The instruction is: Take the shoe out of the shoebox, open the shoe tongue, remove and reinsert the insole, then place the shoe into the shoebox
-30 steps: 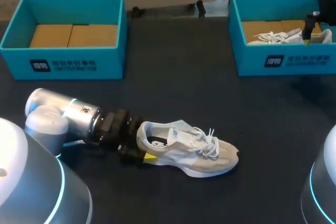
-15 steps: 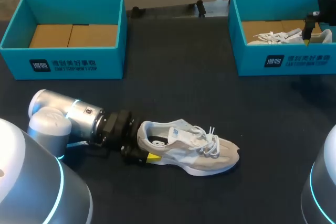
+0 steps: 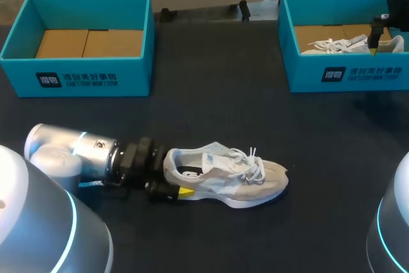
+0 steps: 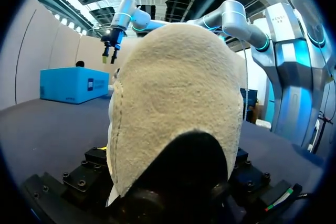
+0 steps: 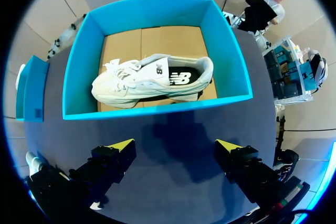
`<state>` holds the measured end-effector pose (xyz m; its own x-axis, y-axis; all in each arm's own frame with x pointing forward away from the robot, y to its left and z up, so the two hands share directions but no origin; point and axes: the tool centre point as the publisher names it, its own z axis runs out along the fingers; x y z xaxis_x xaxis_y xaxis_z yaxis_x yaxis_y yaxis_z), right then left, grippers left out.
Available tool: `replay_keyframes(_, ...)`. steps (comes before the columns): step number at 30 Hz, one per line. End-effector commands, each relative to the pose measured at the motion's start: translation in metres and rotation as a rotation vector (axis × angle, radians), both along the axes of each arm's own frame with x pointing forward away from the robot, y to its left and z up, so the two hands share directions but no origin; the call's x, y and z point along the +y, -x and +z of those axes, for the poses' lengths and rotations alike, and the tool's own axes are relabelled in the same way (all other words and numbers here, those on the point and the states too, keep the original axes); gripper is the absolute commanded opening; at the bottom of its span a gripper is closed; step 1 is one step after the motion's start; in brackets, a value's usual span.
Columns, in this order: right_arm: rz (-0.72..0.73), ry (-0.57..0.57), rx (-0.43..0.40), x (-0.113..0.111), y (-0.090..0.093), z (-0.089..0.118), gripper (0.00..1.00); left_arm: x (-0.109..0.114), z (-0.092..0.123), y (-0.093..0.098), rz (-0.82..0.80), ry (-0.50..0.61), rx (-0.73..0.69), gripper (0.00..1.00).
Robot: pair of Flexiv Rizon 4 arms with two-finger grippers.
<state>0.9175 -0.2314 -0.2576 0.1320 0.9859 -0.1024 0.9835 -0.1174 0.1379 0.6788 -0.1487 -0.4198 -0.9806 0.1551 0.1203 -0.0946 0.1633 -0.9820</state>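
Bench [image 3: 217,100]: dark top, two blue boxes at the far side.

Shoe [image 3: 230,177]: pale, laced, out of its box. It lies on the near middle of the bench, sole down, toe toward my right, heel toward my left arm.

Left tool [image 3: 174,185]: low at the heel and clamped on it. One yellow tip [image 3: 184,191] shows against the heel's near side; the other finger is hidden behind the shoe. In the left wrist view the heel of the shoe [image 4: 178,93] fills the space between the fingers, straight ahead.

Left box [image 3: 77,81]: far left, only its brown card floor showing.

Right box [image 3: 348,75]: far right. A second shoe [image 3: 332,46] lies in it.

Right tool [image 3: 376,35]: hangs above the right box, touching nothing.

Right wrist view: the right tool [image 5: 174,148] has its fingers [image 5: 122,145] wide apart with nothing between them. The right box [image 5: 157,109] is ahead of it. The second shoe [image 5: 142,82] lies sole down across the box floor.
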Motion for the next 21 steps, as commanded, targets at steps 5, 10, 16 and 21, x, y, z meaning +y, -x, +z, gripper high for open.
replay_keyframes(5, 0.0, -0.001, -0.002, 0.0001, 0.001, 0.0, 1.0, 0.0026, 0.0009, 0.0047, 0.031, -0.02, -0.01, 0.0)
replay_keyframes(10, 0.0, -0.001, -0.002, 0.0001, 0.001, 0.0, 1.0, 0.0028, 0.0002, 0.0044, 0.043, -0.023, -0.013, 0.0)
replay_keyframes(16, 0.0, -0.001, -0.002, 0.0001, 0.001, 0.0, 1.0, 0.003, 0.0004, 0.0039, 0.045, -0.022, -0.012, 0.0)
replay_keyframes(21, 0.0, -0.001, -0.002, 0.0001, 0.001, 0.0, 1.0, 0.003, 0.0004, 0.0039, 0.045, -0.022, -0.012, 0.0)
